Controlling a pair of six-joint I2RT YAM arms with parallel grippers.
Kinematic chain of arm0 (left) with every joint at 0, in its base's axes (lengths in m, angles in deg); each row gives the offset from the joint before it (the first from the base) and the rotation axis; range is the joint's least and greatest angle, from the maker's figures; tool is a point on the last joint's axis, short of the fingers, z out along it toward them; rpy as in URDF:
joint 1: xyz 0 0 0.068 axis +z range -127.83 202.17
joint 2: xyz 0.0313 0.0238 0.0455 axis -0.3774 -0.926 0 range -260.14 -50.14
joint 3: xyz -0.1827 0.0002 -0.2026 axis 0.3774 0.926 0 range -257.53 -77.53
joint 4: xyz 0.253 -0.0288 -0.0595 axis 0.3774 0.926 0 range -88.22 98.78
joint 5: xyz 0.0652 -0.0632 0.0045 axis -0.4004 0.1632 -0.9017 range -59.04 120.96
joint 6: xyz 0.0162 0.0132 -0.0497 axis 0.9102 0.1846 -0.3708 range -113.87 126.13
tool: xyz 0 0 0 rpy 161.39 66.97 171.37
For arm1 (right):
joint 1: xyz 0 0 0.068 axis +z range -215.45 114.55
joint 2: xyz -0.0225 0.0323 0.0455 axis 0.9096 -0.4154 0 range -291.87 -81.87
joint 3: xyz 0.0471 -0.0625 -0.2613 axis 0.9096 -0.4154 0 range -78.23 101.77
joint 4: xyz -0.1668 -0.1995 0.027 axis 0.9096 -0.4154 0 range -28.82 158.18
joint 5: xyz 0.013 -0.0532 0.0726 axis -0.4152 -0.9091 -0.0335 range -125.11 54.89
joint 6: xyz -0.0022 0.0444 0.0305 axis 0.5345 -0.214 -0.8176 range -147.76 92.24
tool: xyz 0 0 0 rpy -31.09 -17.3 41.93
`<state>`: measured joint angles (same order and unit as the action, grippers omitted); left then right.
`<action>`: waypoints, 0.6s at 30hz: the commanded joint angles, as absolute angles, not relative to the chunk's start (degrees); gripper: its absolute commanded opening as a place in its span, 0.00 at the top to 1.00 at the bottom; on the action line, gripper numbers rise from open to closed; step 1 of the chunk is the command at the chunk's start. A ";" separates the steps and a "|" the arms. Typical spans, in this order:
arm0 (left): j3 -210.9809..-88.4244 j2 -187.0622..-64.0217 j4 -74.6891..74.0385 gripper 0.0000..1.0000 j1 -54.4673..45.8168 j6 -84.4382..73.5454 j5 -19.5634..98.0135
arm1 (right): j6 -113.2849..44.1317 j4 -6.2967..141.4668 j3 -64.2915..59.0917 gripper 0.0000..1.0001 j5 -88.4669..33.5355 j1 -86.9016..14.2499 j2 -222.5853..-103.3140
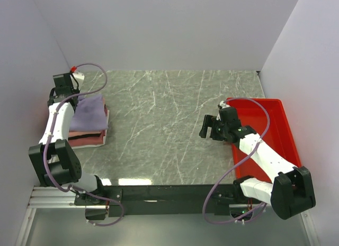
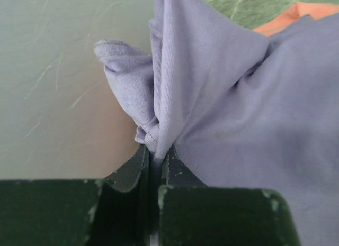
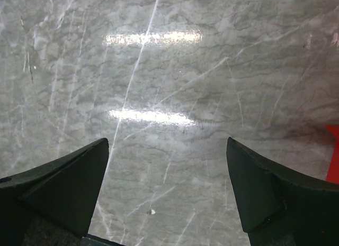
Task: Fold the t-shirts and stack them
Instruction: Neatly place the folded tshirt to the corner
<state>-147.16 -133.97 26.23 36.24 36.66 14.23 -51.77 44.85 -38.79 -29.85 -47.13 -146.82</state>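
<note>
The lavender t-shirt [image 1: 89, 112] lies on a stack of folded salmon-pink and darker red shirts [image 1: 89, 137] at the table's left edge. My left gripper [image 1: 74, 99] is shut on a bunched edge of the lavender shirt [image 2: 212, 98]; in the left wrist view [image 2: 157, 153] the cloth is pinched between the closed jaws. A strip of orange-pink shirt [image 2: 296, 16] shows beyond it. My right gripper [image 1: 207, 127] is open and empty above bare marble; its fingers [image 3: 69, 182] stand wide apart in the right wrist view.
A red plastic tray [image 1: 280, 135] sits at the right, partly under the right arm, its corner showing in the right wrist view [image 3: 333, 156]. White walls enclose the table on the left, back and right. The marble tabletop [image 1: 169, 124] spans the middle.
</note>
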 commanded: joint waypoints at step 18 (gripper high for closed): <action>-148.38 -134.77 19.98 0.99 40.45 44.80 17.69 | -50.35 44.19 -36.75 0.02 -34.14 -47.96 -144.62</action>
<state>-147.84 -134.78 23.71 39.85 42.58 16.70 -50.98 44.43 -38.79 -32.58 -47.48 -145.79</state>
